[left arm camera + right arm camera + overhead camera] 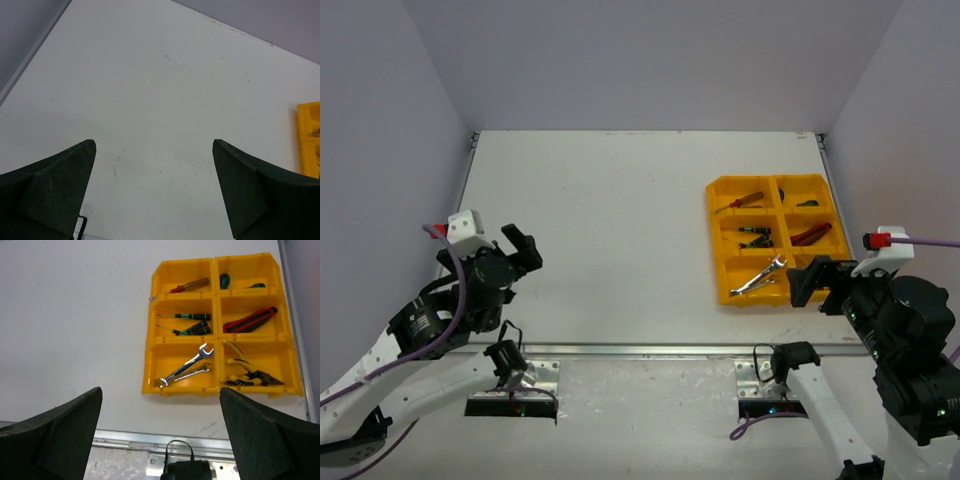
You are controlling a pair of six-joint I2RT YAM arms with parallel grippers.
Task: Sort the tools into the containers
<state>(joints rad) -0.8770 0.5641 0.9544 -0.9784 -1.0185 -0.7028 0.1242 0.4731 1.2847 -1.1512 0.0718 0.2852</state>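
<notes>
A yellow tray of six compartments [717, 240] [150, 370] [306, 112] lies at the right of the table. In it lie a red-handled screwdriver [185, 287] [742, 201], green-handled screwdrivers [192, 324] [756, 236], red-handled cutters [250, 320] [810, 235], two silver wrenches [184, 368] [760, 277], yellow-handled pliers [247, 371] and green-handled tools [224, 280] at the far right. My right gripper [160, 392] [812, 280] stands open just short of the tray's near edge, holding nothing. My left gripper [154, 145] [520, 250] hangs open over bare table at the left, also holding nothing.
Grey walls close in the table on three sides. A metal rail [650, 350] [150, 440] runs along the near edge, with the arm bases and a black cable [179, 460] behind it.
</notes>
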